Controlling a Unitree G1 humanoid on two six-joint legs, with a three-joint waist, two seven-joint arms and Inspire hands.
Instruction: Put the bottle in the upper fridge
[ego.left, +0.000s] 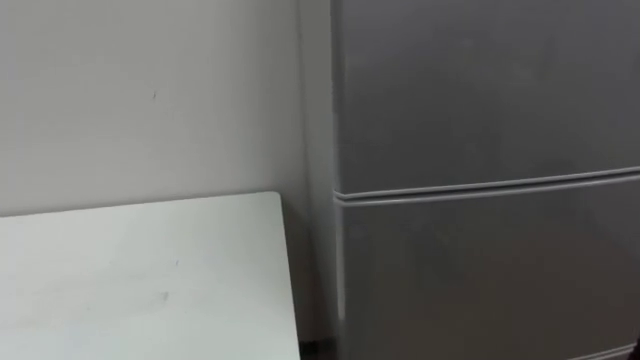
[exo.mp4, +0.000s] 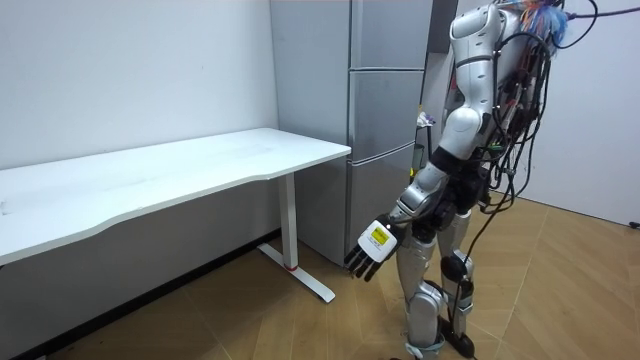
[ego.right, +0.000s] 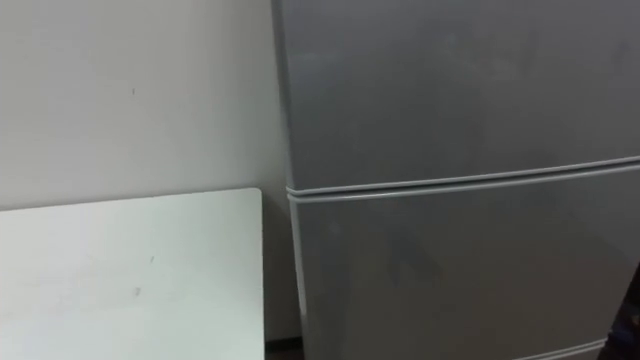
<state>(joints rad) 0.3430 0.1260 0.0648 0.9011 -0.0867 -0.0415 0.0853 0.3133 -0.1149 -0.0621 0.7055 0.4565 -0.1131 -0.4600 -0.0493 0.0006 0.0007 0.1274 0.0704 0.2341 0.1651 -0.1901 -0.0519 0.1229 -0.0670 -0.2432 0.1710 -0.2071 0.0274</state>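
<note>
A tall grey fridge (ego.left: 480, 100) stands before me with its doors shut. A seam (ego.left: 480, 188) divides the upper door from the one below. In the room view I stand upright, close to the fridge (exo.mp4: 385, 110) and facing it. My left hand (exo.mp4: 375, 245) hangs low at my side, fingers straight and holding nothing. A small pale shape (exo.mp4: 425, 120) shows in front of my chest; I cannot tell whether it is my right hand or something in it. I make out no bottle.
A white table (ego.left: 140, 270) stands against the wall to my left, its end close to the fridge's side. In the room view the table (exo.mp4: 180, 165) rests on a white leg (exo.mp4: 295, 240). Wooden floor lies behind me.
</note>
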